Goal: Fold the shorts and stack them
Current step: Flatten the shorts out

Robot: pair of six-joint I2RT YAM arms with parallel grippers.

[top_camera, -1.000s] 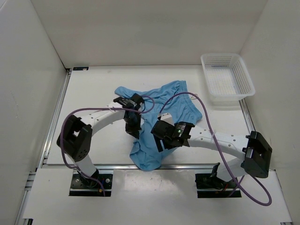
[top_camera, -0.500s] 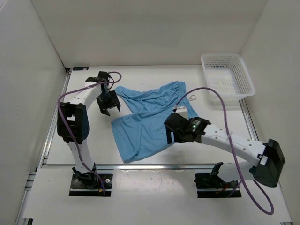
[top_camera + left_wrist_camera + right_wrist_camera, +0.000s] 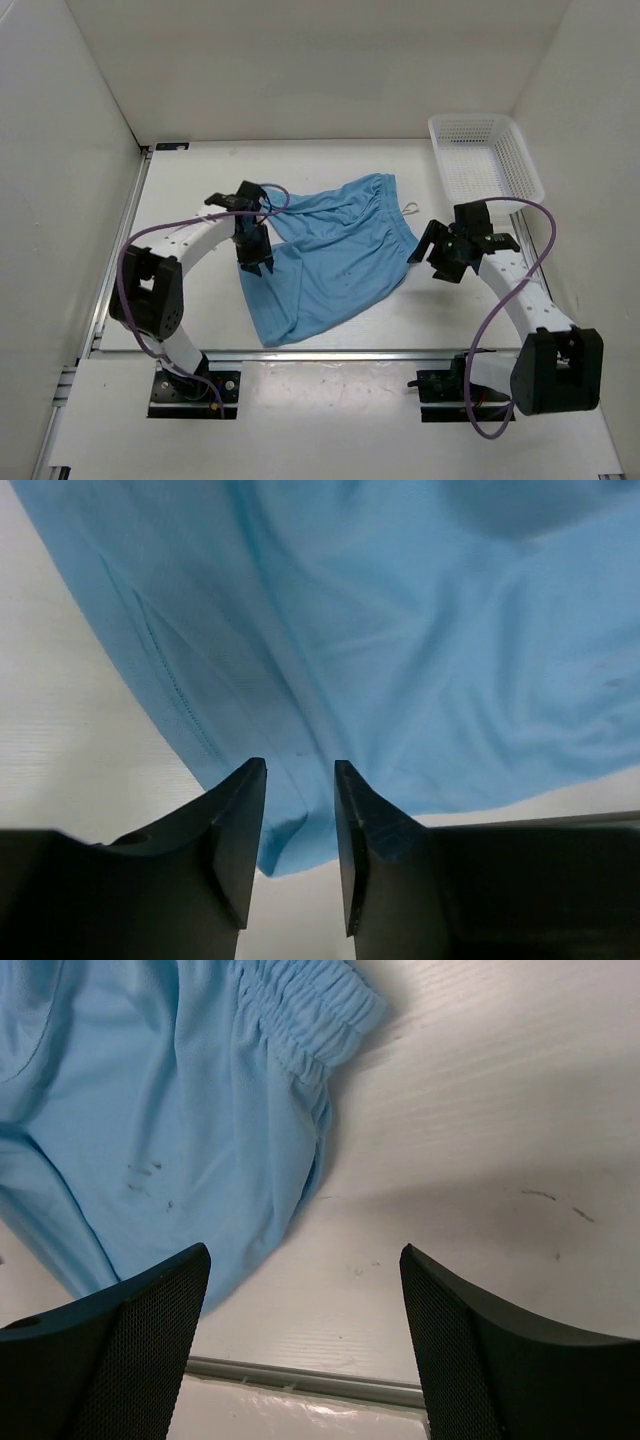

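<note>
Shorts [image 3: 330,262] lay spread on the table [image 3: 190,190], long axis running from near-left hem to far-right waistband. The left gripper [image 3: 300,825] hung over their left edge, jaws narrowly parted on nothing. Farther right, the right gripper [image 3: 305,1260], spread wide, stood just beside the waistband corner.

the left wrist view cuts the shorts [image 3: 380,630] off at its top and right edges; the right wrist view cuts them at its top and left edges. from above, the left gripper [image 3: 254,258] hides the cloth's left edge, and whether its tips touch fabric cannot be told. the drawstring [image 3: 411,207] is only a tiny white loop.
</note>
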